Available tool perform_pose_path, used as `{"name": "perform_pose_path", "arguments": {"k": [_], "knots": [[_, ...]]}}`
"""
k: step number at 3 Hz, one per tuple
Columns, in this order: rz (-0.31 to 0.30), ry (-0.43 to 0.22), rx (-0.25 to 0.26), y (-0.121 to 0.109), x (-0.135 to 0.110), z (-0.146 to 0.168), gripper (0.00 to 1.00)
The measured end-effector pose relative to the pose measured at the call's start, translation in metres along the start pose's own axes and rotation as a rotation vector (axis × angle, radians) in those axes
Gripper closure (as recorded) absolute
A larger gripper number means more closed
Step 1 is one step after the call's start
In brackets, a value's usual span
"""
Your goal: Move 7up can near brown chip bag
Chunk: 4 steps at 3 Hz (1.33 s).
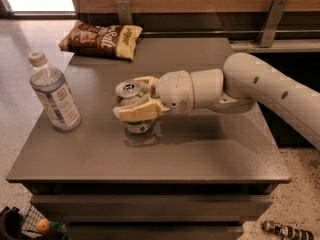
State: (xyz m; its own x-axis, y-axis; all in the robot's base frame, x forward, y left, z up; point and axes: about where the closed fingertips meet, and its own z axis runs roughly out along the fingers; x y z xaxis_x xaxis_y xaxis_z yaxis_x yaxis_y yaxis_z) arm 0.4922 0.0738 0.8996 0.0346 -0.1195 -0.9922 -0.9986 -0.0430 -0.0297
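Observation:
The 7up can [129,91] stands upright on the grey table [200,149], a little left of its middle, silver top showing. My gripper [134,100] reaches in from the right and is shut on the can, one cream finger [136,114] in front of it and the other behind. The can's base looks to be on or just above the tabletop. The brown chip bag [100,38] lies flat at the table's far left corner, well beyond the can.
A clear water bottle [52,95] with a white cap stands near the table's left edge, left of the can. A wooden wall with metal brackets [270,19] runs behind the table. Small objects lie on the floor at the bottom corners.

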Motion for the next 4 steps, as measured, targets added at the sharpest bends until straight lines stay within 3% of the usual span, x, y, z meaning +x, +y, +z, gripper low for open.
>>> {"name": "perform_pose_path", "arguments": {"k": [1, 2, 3, 4], "knots": [[0.140, 0.011, -0.022, -0.064, 0.024, -0.007, 1.00], [0.169, 0.012, -0.019, -0.083, 0.027, -0.010, 1.00], [0.156, 0.007, 0.019, -0.102, 0.015, -0.025, 1.00], [0.102, -0.014, 0.076, -0.124, -0.013, -0.047, 1.00]]}}
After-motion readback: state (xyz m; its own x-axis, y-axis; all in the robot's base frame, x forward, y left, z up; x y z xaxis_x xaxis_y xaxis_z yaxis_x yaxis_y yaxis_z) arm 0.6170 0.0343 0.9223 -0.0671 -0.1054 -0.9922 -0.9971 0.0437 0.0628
